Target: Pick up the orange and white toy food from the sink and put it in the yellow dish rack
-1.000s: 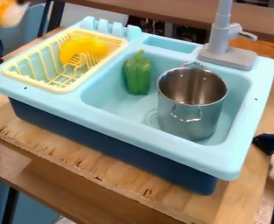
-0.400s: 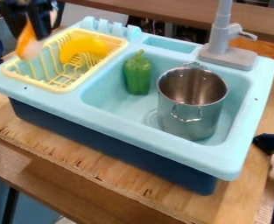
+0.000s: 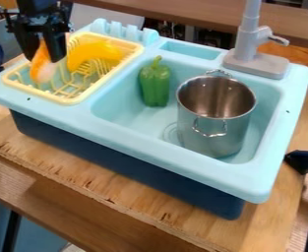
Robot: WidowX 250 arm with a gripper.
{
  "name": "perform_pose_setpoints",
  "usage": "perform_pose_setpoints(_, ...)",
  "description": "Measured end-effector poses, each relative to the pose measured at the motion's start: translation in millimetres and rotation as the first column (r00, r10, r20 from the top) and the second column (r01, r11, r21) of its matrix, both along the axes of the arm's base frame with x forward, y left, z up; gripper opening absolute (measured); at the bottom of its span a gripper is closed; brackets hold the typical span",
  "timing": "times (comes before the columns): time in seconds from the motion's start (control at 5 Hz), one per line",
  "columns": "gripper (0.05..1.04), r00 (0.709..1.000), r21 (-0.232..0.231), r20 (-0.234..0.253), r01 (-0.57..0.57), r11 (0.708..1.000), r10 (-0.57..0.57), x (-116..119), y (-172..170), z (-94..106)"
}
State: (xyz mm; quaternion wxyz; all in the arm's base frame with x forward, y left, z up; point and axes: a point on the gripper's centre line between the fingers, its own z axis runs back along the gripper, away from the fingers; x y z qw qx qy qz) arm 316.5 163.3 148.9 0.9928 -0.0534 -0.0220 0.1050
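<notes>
At the upper left of the camera view, the gripper [image 3: 44, 54] hangs over the left part of the yellow dish rack [image 3: 69, 100]. Between its two fingers is an orange and whitish piece of toy food [image 3: 43, 69], pointing downward and tilted. A curved yellow toy [image 3: 94, 50] lies in the rack's back part, just right of the gripper. In the sink basin [image 3: 133, 118], a green bell pepper [image 3: 155, 84] rests near the back left corner, and a metal pot [image 3: 215, 118] stands upright to its right.
A grey faucet [image 3: 251, 51] rises behind the basin at the upper right. The light blue sink's raised slots [image 3: 126, 31] border the rack at the back. A dark blue object [image 3: 306, 162] stands at the right edge. The sink rests on a wooden board [image 3: 110, 189].
The gripper has come into view from the top left and moved down and right with the orange and whitish toy. The pepper, pot and curved yellow toy have stayed put.
</notes>
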Motion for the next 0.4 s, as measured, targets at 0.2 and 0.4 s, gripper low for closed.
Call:
perform_pose_setpoints(0.2,0.595,1.000,0.000,-0.010,0.002,1.000,-0.002,9.2,1.6,-7.6)
perform_pose_setpoints(0.4,0.595,0.999,-0.002,-0.040,0.012,1.000,-0.012,14.5,-0.6,-20.4)
